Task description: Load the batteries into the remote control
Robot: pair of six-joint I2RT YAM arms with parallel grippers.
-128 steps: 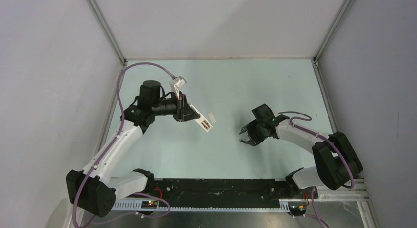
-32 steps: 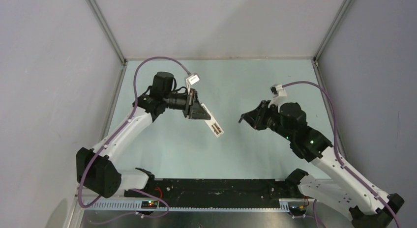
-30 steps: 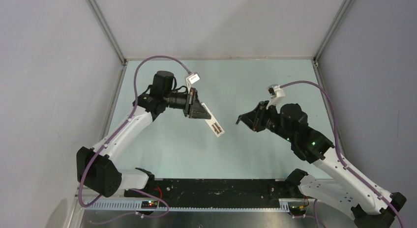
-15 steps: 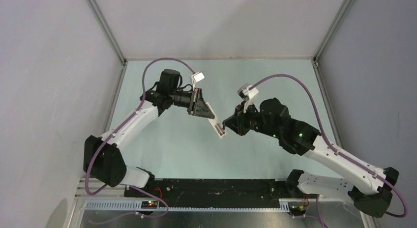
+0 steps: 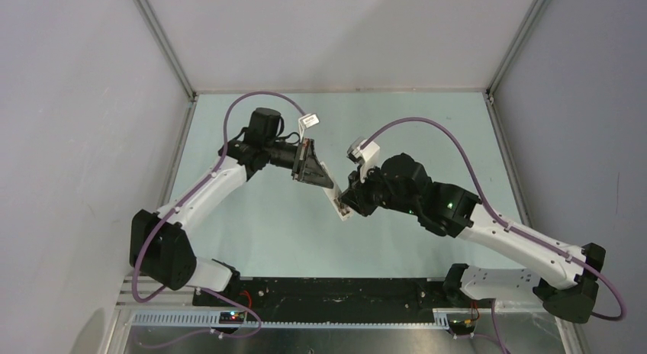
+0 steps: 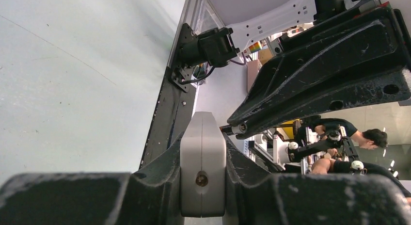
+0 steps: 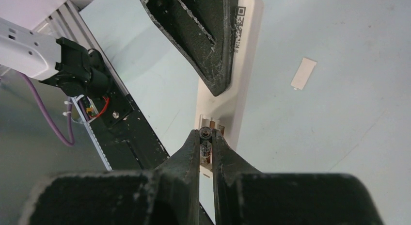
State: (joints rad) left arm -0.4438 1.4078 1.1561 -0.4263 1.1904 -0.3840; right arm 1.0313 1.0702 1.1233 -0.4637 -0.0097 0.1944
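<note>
The left fingers [image 5: 309,169] clamp one end of the remote control [image 7: 233,101], holding it above the counter [image 5: 252,224]. The right fingers [image 7: 190,154], nearly closed, pinch a battery [image 7: 205,134] at the recess near the remote's free end.

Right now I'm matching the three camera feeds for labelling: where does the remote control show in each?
Top external: the remote control appears centre frame, slanting down-right out of the left gripper.
Left wrist: the remote control is bottom centre, seen end-on, clamped in that gripper.
Right wrist: the remote control is a white bar running from top centre down to mid-frame.
Shared landmark: the black base rail along the table's near edge.
</note>
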